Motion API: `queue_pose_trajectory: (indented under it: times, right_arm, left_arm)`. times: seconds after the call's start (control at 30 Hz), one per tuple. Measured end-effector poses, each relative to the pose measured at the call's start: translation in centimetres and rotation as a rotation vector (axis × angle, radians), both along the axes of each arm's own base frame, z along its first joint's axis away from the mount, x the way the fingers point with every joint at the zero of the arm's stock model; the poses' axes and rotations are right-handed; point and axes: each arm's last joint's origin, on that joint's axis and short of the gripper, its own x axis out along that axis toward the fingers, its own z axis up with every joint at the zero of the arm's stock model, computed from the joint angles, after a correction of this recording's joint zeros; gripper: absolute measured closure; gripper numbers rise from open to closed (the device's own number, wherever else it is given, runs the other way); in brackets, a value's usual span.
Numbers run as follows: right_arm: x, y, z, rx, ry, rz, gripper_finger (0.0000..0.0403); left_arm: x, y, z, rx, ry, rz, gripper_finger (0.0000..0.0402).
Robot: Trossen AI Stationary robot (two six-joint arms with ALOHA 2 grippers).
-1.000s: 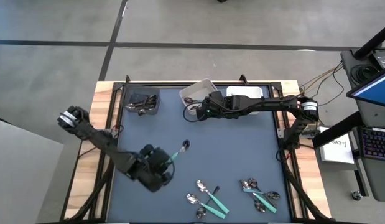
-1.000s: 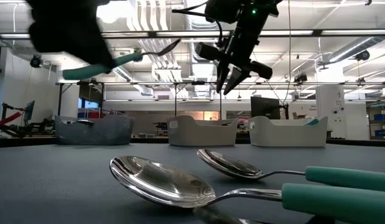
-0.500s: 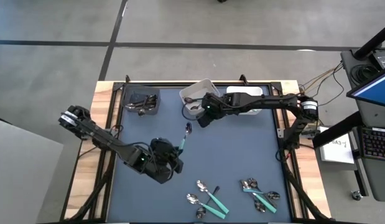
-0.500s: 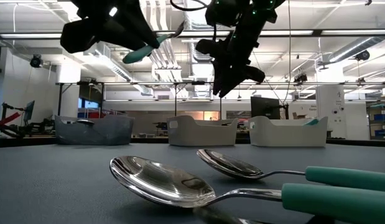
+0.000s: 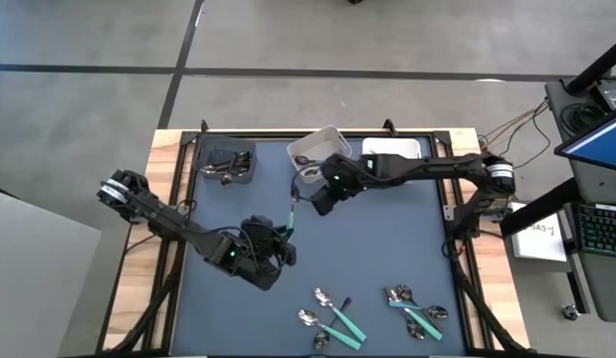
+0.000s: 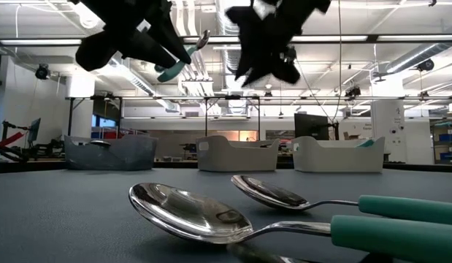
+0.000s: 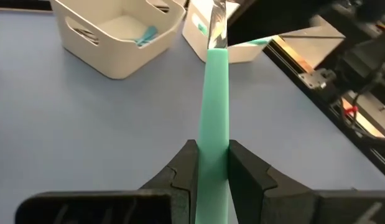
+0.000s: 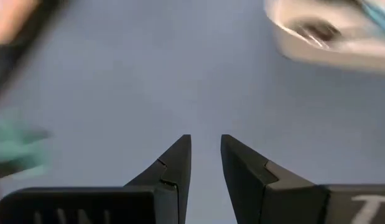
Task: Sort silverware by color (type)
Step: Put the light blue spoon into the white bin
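Note:
A teal-handled spoon point(image 5: 293, 214) hangs in the air over the middle of the mat, with my left gripper point(image 5: 275, 242) shut on it. Its shiny head point(image 7: 217, 25) points toward the far edge. My right gripper point(image 5: 315, 202) hovers just beyond that head, open by a narrow gap point(image 8: 205, 146) with nothing between its fingers. More silverware, teal-handled spoons point(image 5: 332, 316) and a second group point(image 5: 417, 310), lies flat on the mat near the front edge. Two of those spoons point(image 6: 211, 215) fill the foreground of the low view. My left gripper pinches the spoon's teal handle point(image 7: 214, 140) between its two fingers. The handle runs straight out ahead of the fingers, along them, toward the table's far side. The spoon is lifted clear of the mat, slanting upward, its head point(image 6: 204, 36) higher than the handle.
Along the far edge stand a dark grey bin point(image 5: 226, 164) holding dark utensils, a white bin point(image 5: 317, 147) and a second white bin point(image 5: 392, 151). The nearer white bin point(image 7: 117, 37) holds a teal piece. Bare mat lies between the arms and the front spoons.
My left gripper has gone toward the far right of the mat, toward my right gripper, and rolled. The spoon, which pointed right, now points at the far edge. My right gripper has come away from the white bin toward the spoon's head and turned.

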Motion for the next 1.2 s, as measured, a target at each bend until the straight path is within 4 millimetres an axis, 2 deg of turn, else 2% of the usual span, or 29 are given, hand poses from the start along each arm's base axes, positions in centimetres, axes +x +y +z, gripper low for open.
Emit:
queue_pose_trajectory:
  times: [0.23, 0.43, 0.53, 0.63, 0.8, 0.93, 1.03, 1.2]
  right_arm:
    - [-1.9, 4.0, 4.4, -0.112, -0.156, 0.053, 0.0323]
    - [-3.7, 8.1, 8.4, -0.167, -0.39, 0.07, 0.0323]
    - [-4.2, 9.2, 9.1, -0.222, -0.422, 0.038, 0.0324]
    - [-4.6, 9.7, 8.8, -0.232, -0.39, 0.055, 0.0324]
    - [-4.5, 9.9, 8.8, -0.181, -0.403, 0.08, 0.0324]
    - [-4.7, 9.6, 9.4, -0.22, -0.426, 0.099, 0.0328]
    - [-5.6, 8.0, 10.2, -0.234, -0.422, 0.061, 0.0333]
    - [-8.0, 4.1, 10.8, -0.254, -0.339, -0.071, 0.034]
  left_arm:
    - [0.4, 1.2, -0.1, 0.01, 0.002, 0.046, 0.0357]
    - [0.9, 2.0, 0.1, 0.007, -0.013, 0.066, 0.0357]
    - [1.4, 2.4, 0.2, 0.011, -0.011, 0.044, 0.0357]
    - [1.8, 2.9, 0.3, 0.005, 0.025, 0.001, 0.0357]
    - [2.6, 4.1, 0.2, -0.019, 0.102, -0.1, 0.0357]
    - [3.2, 6.0, 0.2, -0.046, 0.138, -0.122, 0.0357]
    - [3.8, 8.3, 0.4, -0.087, 0.153, -0.174, 0.0357]
    - [4.8, 12.5, 1.5, -0.12, 0.116, -0.348, 0.0357]
